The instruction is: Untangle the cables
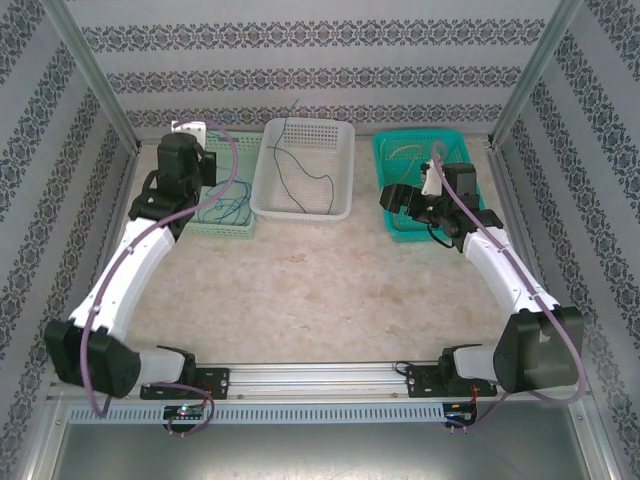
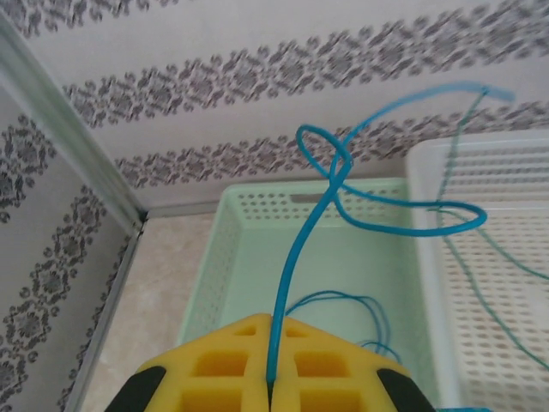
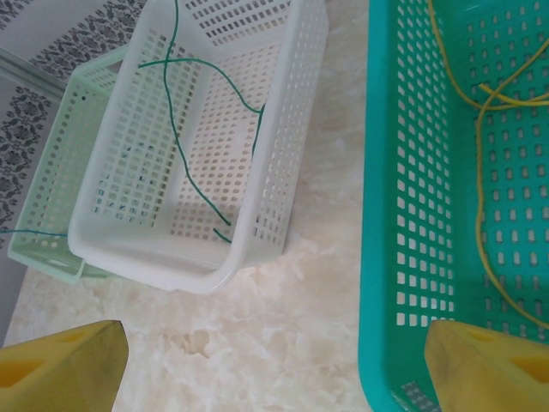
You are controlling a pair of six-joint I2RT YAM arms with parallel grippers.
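Both outstretched: left claw (image 2: 270, 382) pinches blue cable (image 2: 292, 270) (looped upward), right claw (image 3: 274, 360) gapes.

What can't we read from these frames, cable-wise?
Top external: left arm covers much of the mint basket; its blue cables are partly hidden.
Right wrist: yellow cables run off the top and right edges; ends unseen.
Left wrist: left gripper blocks the lower run of the blue cables.

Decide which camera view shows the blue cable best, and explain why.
The left wrist view: the blue cable rises large and sharp from the shut left gripper, its loop plain. The top view shows faint blue strands in the pale green basket; the right wrist view shows a blue sliver.
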